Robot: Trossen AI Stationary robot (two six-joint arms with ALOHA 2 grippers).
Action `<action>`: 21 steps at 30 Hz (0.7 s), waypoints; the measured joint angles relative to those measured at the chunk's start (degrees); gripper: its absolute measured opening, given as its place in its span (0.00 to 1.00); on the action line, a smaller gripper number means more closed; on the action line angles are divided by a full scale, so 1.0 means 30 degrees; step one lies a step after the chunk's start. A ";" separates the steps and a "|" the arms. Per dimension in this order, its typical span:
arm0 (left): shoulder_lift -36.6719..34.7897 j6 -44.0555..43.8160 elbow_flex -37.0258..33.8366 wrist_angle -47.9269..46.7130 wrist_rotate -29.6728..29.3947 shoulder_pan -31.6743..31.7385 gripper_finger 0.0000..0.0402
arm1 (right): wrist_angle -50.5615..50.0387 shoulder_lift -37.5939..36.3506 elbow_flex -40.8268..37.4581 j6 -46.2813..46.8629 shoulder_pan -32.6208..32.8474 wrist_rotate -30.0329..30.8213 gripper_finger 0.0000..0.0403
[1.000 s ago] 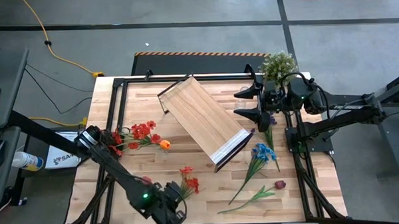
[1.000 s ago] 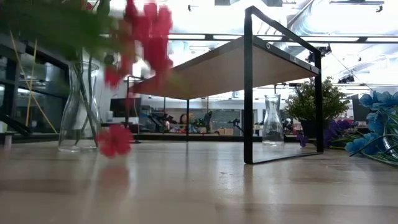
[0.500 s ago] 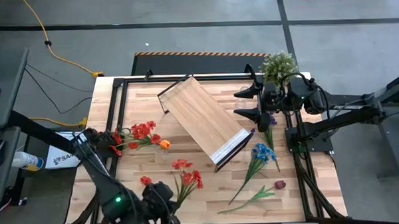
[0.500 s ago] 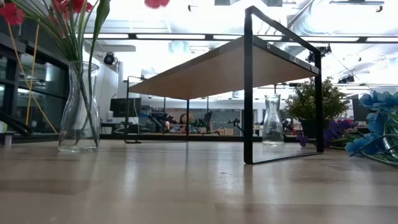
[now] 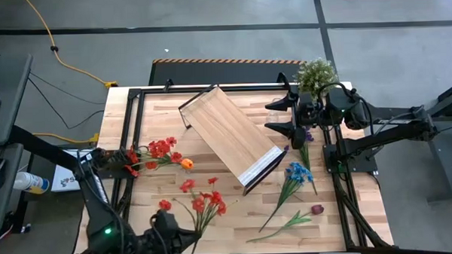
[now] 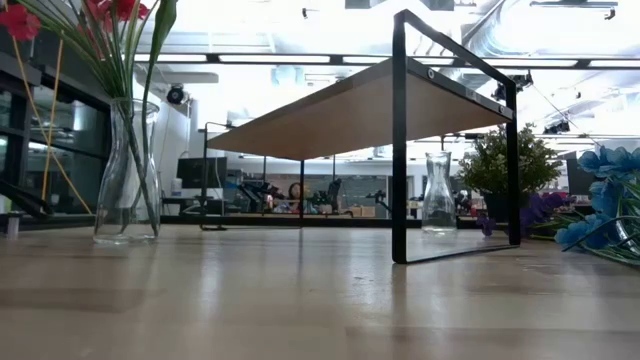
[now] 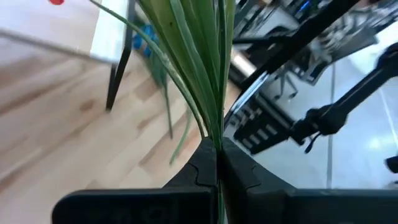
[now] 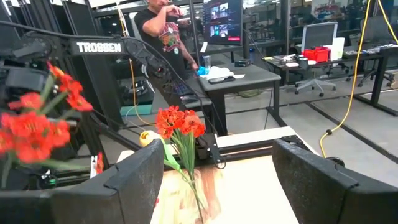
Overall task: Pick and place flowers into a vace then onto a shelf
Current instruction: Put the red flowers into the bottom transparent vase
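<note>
- Left tool (image 7: pixel 217 163): bottom centre of its wrist view, clamped on green stems of red flowers (image 5: pixel 202 201), lower centre over the bench (image 5: pixel 236 213).
- Right tool (image 5: pixel 277 115): upper right, wide, empty.
- Shelf (image 5: pixel 230 137): centre.

Shelf (image 5: pixel 232 138) at frame centre, diagonal. Vase w/ flowers (image 5: pixel 157 153) at left; held bunch (image 5: pixel 201 204) lower left, over table (image 5: pixel 237 217). Loose flowers (image 5: pixel 292 177) lower right. Potted plant (image 5: pixel 315 73) upper right, beside right arm.
</note>
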 joint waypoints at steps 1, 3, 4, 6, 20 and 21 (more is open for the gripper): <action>0.0000 0.0274 0.0190 -0.0056 -0.0450 -0.0132 0.09 | 0.0000 0.0000 0.0000 0.0000 0.0000 0.0000 0.71; 0.0000 0.0782 0.0623 -0.0245 -0.1170 -0.0405 0.09 | 0.0000 0.0000 0.0000 0.0052 0.0000 -0.0006 0.71; 0.0000 0.0969 0.0870 -0.0461 -0.1523 -0.0542 0.09 | 0.0000 0.0000 0.0000 0.0131 0.0000 -0.0007 0.71; 0.0000 0.1312 0.1277 -0.0944 -0.2303 -0.0787 0.09 | 0.0006 0.0000 0.0000 0.0171 0.0000 -0.0116 0.71; -0.0388 0.3634 0.4401 -0.7138 -0.5583 -0.0573 0.09 | 0.5479 0.2520 0.0015 0.4161 0.1466 -0.3673 0.71; -0.0556 0.3965 0.4391 -0.7169 -0.5596 -0.0539 0.09 | 0.6138 0.3013 0.0015 0.4168 0.1681 -0.3689 0.71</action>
